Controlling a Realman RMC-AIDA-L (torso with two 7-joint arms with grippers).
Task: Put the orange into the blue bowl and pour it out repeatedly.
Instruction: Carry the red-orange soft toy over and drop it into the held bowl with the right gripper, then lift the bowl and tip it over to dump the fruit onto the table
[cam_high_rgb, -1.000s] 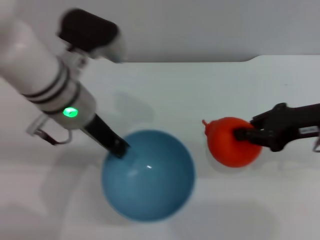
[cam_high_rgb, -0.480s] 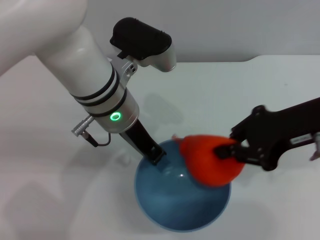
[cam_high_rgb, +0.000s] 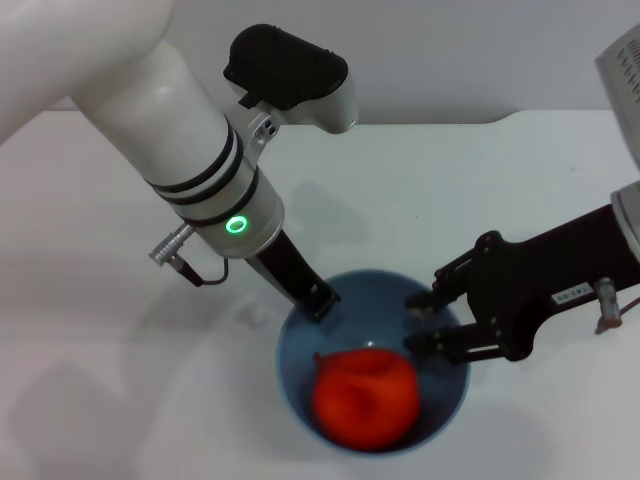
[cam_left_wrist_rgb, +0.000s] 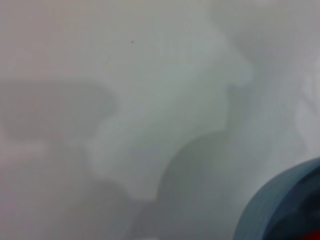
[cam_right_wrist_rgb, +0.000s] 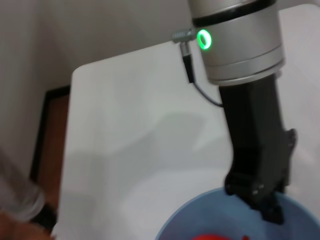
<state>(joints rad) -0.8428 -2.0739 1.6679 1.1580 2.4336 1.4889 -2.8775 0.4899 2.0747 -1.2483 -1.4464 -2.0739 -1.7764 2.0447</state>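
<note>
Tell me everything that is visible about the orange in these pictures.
The orange is a vivid orange-red, lumpy round fruit with a creased, dimpled top facing up. It lies inside the blue bowl, toward the near side, resting on the bowl's inner surface. No gripper touches it: the right gripper is open above the bowl's right rim, and the left gripper holds the far rim.

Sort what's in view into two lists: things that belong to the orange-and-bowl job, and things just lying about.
Part of the job:
- orange, lying inside the bowl
- blue bowl
- left gripper, clamped on the bowl's rim
- right gripper, open over the bowl's right side

Just there:
- white table, over which the bowl is held
- nothing else loose shows on it
</note>
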